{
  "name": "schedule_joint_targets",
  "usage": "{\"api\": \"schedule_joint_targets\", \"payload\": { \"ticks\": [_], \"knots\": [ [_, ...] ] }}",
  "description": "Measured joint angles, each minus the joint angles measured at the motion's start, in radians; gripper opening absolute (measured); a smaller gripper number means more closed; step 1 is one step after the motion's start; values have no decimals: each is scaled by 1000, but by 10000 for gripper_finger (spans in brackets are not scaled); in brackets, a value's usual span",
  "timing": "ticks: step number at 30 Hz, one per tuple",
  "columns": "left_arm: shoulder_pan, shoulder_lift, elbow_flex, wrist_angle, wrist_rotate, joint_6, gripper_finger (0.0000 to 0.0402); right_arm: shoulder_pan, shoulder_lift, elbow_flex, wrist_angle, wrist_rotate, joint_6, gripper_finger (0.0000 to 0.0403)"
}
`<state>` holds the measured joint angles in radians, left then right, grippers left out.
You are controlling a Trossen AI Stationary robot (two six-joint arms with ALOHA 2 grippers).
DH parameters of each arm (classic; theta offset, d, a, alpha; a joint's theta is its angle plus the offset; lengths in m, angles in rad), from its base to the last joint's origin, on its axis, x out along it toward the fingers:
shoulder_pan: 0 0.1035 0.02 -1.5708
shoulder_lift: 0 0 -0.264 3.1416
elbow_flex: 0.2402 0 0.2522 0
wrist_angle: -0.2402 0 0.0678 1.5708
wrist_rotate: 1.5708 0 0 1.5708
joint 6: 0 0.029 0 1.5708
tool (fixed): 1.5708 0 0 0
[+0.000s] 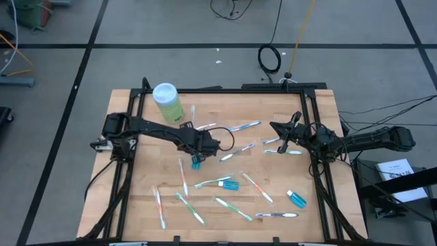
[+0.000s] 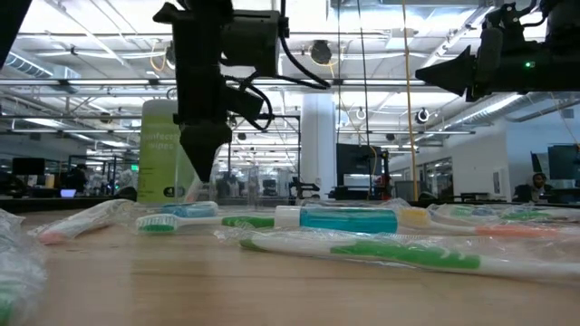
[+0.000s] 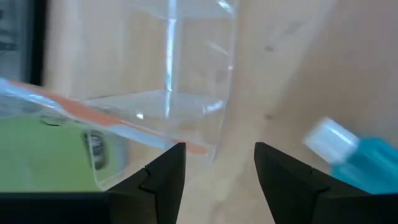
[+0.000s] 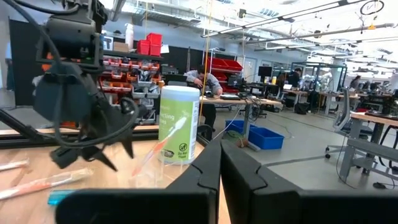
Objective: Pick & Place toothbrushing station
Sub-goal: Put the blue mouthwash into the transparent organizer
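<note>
A small clear plastic cup (image 3: 168, 81) stands near the table's middle, also seen in the right wrist view (image 4: 149, 174), with a pink-handled toothbrush (image 4: 163, 144) leaning in it. A blue toothpaste tube (image 3: 357, 165) with a white cap lies beside it (image 1: 196, 162). My left gripper (image 3: 217, 168) is open and empty, pointing down just above the table (image 2: 204, 158), close to the cup and tube. My right gripper (image 4: 219, 168) is shut and empty, held level above the table's right part (image 1: 280, 140). Several toothbrushes lie scattered on the table.
A light-green bottle (image 1: 167, 102) with a white cap stands at the far left, close behind the cup. Wrapped toothbrushes (image 1: 232, 205) and two more blue tubes (image 1: 295, 198) lie across the near half. A black frame (image 1: 321, 178) borders the table.
</note>
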<state>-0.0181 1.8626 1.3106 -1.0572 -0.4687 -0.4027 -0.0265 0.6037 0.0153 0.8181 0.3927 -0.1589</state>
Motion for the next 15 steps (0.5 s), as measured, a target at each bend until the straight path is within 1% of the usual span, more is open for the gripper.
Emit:
{"api": "schedule_joint_targets", "payload": {
  "ticks": [2, 3, 7, 9, 12, 15],
  "knots": [
    [18, 0, 0, 1, -3, -12, 198, 0, 0, 0, 0, 0, 0, 4],
    [26, 0, 0, 3, 21, -30, 198, 0, 0, 0, 0, 0, 0, 4],
    [37, 0, 0, 15, 178, -135, 198, 0, 0, 0, 0, 0, -1, 4],
    [26, 0, 0, 15, 226, -180, 198, 0, 0, 0, 0, 0, -2, 4],
    [3, 0, 0, 14, 256, -233, 198, 0, 0, 0, 0, 0, -2, 4],
    [-21, 0, 0, 15, 243, -289, 198, 0, 0, 0, 0, 0, 5, 4]
  ]
}}
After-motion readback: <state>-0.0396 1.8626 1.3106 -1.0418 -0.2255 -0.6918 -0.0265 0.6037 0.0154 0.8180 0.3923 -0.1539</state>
